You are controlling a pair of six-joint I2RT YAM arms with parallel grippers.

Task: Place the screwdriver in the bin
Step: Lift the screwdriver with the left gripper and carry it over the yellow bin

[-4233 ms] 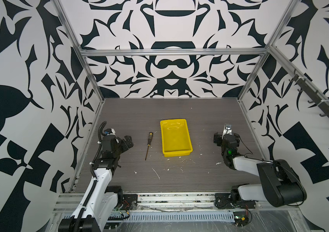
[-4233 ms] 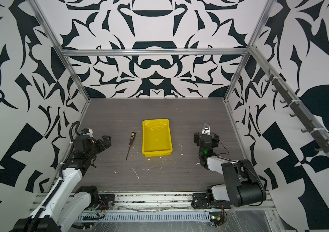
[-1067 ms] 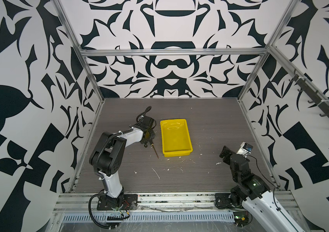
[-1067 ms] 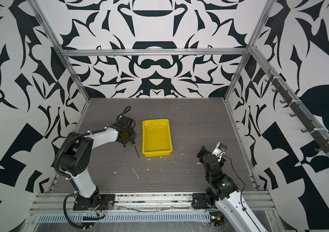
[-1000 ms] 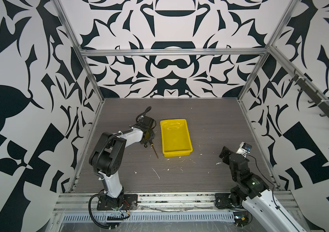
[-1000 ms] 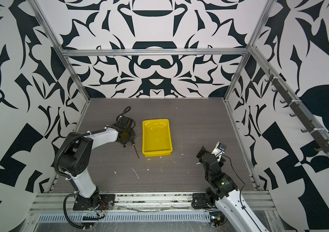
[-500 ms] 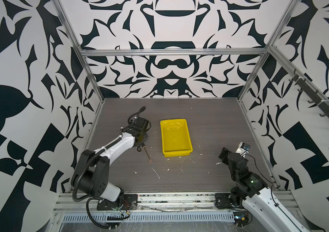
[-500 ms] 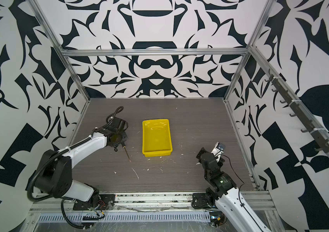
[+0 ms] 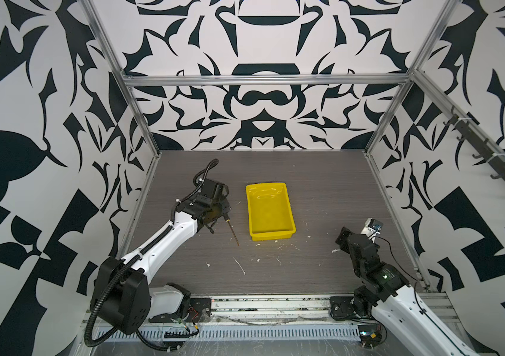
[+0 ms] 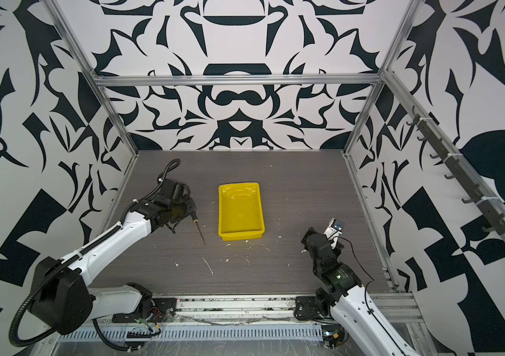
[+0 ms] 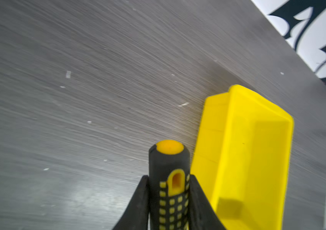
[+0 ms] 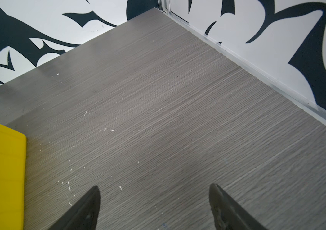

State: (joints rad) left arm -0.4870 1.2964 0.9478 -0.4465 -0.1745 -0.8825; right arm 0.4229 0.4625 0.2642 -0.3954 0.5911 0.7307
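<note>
While the left gripper (image 11: 169,178) clamps the screwdriver (image 9: 232,230) by the handle, its shaft slants nearward just left of the bin (image 9: 272,235), outside it. The tip may be touching the table (image 9: 322,191), hard to tell. Right gripper (image 12: 154,187) sits near right, jaws apart, holding nothing.

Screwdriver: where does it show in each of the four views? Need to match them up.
Top view: screwdriver left of the bin, only its shaft showing.
Top view: shaft again left of the bin.
Left wrist: handle clamped in the left gripper, bin beside it.
Right wrist: not in it; only a bin corner.
Shared landmark: the bin.
</note>
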